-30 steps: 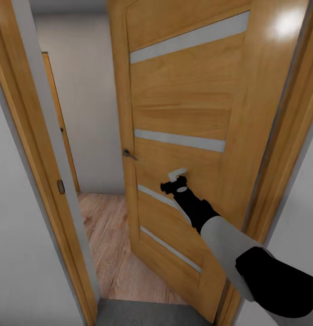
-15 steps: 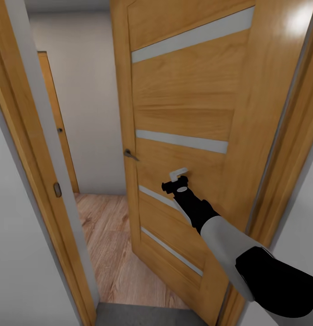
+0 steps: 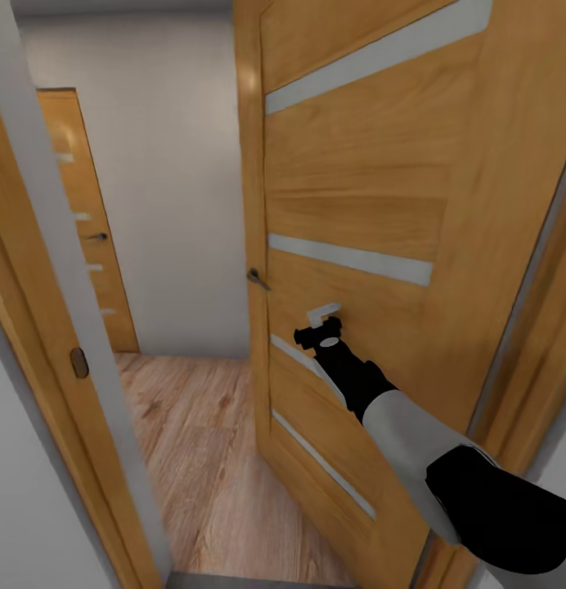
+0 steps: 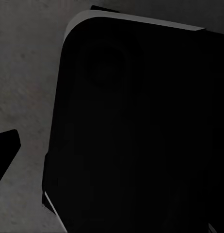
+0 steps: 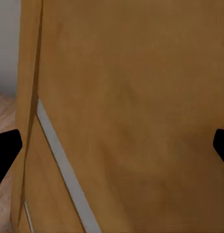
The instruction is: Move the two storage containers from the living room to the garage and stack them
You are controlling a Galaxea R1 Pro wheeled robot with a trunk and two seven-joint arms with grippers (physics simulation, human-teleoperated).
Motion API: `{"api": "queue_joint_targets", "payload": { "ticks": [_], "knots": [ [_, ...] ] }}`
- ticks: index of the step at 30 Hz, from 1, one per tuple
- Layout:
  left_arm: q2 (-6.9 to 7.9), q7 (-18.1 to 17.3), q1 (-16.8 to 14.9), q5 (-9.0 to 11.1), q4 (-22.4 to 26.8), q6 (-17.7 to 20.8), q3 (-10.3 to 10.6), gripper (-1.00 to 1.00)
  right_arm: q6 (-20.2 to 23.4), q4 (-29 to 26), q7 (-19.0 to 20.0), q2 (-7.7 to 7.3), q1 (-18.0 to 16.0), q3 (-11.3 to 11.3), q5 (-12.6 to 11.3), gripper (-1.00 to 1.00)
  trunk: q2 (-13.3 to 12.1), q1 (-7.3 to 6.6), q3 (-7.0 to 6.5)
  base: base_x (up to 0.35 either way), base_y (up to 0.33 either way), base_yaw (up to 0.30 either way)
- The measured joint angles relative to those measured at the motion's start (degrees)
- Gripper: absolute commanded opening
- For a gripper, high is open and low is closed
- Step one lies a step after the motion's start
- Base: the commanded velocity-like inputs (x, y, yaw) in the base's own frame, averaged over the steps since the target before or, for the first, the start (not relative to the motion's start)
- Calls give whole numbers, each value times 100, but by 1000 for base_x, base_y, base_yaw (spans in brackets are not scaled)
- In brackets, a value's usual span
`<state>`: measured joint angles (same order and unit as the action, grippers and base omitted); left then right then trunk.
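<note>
The two storage containers are out of view. My right gripper (image 3: 320, 325) is stretched out against the face of a wooden door (image 3: 357, 188), just below and right of its metal handle (image 3: 257, 279). In the right wrist view the right gripper (image 5: 112, 145) is open, its dark fingertips (image 5: 5, 150) far apart with bare door panel between them. My left gripper (image 4: 112, 145) hangs over the dark grey floor (image 4: 24, 73) beside my black body; one fingertip (image 4: 5, 145) stands wide out.
The door stands partly swung inward within its wooden frame (image 3: 46, 327). Beyond it lies a small hall with light wood planks (image 3: 201, 458), a white wall (image 3: 177, 204) and another wooden door (image 3: 83, 229) at the left. A grey threshold strip (image 3: 258, 582) lies at the bottom.
The door has swung further open, its free edge shifting right. The view has moved forward, showing more of the hall and its second door. My right arm keeps its pose against the door.
</note>
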<state>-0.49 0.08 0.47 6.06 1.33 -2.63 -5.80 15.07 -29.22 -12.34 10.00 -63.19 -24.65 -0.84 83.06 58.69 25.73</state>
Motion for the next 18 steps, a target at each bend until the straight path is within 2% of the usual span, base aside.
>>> {"api": "queue_joint_targets", "payload": {
  "ticks": [13,18],
  "knots": [
    [-1,0,0,0,-3,-3,0,100,-4,38,-266,0,-2,13,-24,100,0,0,0,313,0,0],
    [-1,0,0,0,0,-6,0,100,3,63,-267,0,-2,18,-27,100,0,2,0,148,0,0]
  ]
}}
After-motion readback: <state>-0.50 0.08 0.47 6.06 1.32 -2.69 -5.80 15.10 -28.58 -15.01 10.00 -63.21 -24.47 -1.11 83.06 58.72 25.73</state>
